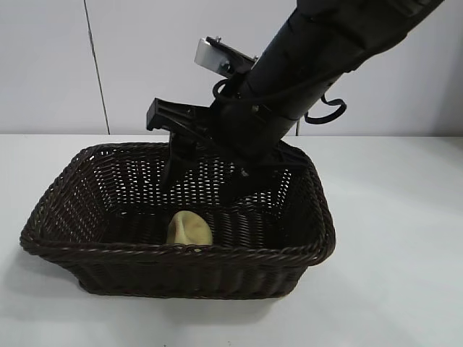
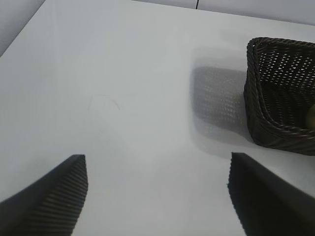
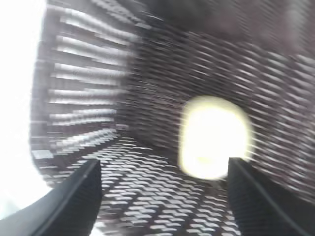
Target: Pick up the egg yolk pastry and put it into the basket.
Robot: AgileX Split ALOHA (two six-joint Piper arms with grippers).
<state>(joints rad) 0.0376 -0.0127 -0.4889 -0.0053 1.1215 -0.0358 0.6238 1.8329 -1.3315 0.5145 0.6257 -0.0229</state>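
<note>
Exterior view: egg yolk pastry (image 1: 189, 229) inside basket (image 1: 181, 254).

No writing, labels, brands or numbers can be read anywhere here, on any surface I see.

A plain white surface (image 1: 405, 253) carried the scene. The dark woven basket (image 1: 181, 271) sat directly on it, casting a soft shadow.
</note>
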